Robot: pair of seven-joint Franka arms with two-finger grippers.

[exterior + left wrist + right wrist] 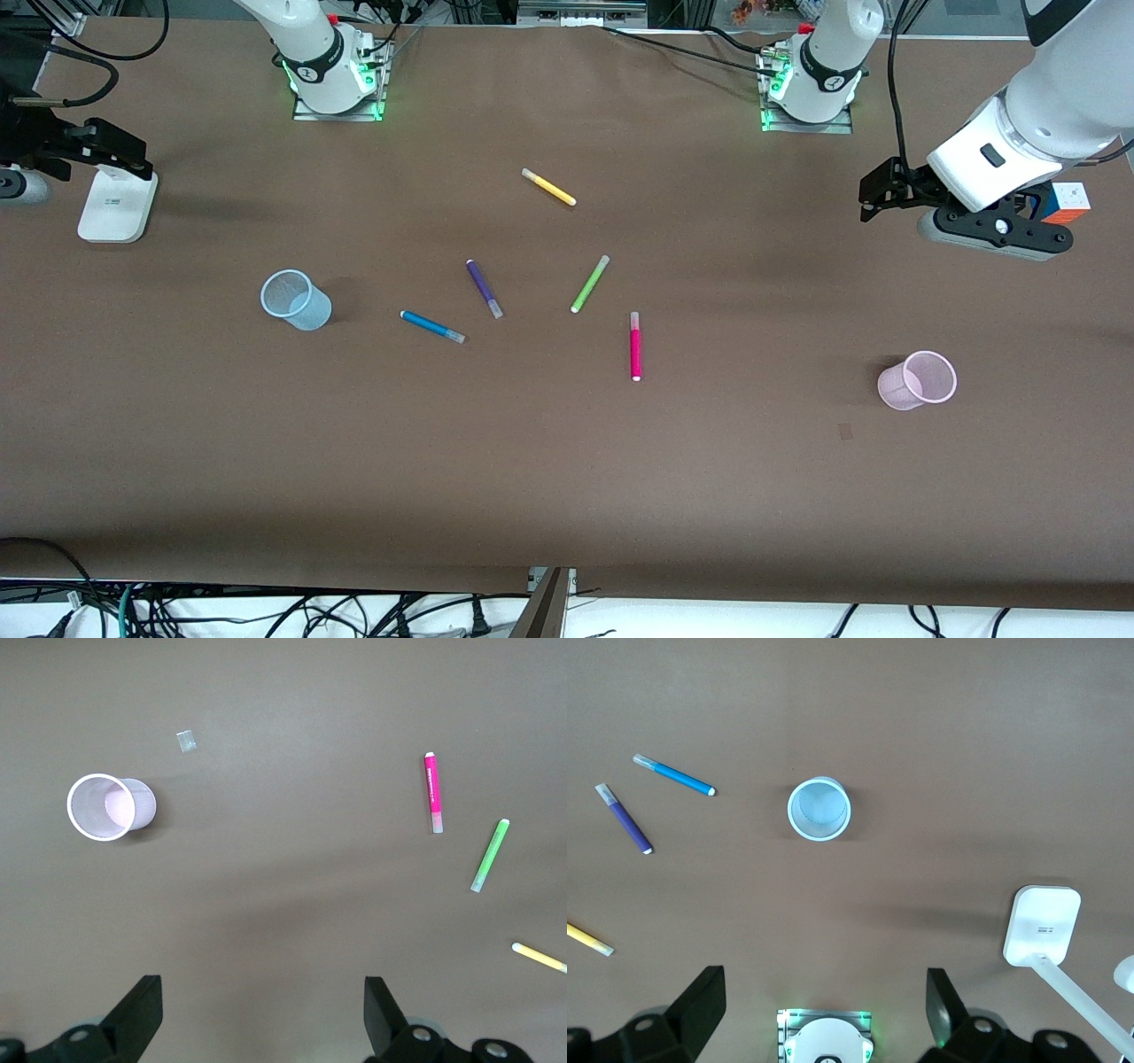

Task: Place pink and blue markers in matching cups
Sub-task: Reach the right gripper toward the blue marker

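Centrally, the pink marker [635,346] and blue marker [431,326] lie flat on the brown bench [567,478], apart from each other, among purple [484,288], green [589,283] and yellow [548,187] markers. Upright near the right arm's end stands the blue cup [295,299]; the pink cup [918,380] stands near the left arm's end, open bench around each. Both the left end effector [261,1014] and right end effector [824,1014] hover raised at the bench ends, fingers spread wide, empty.
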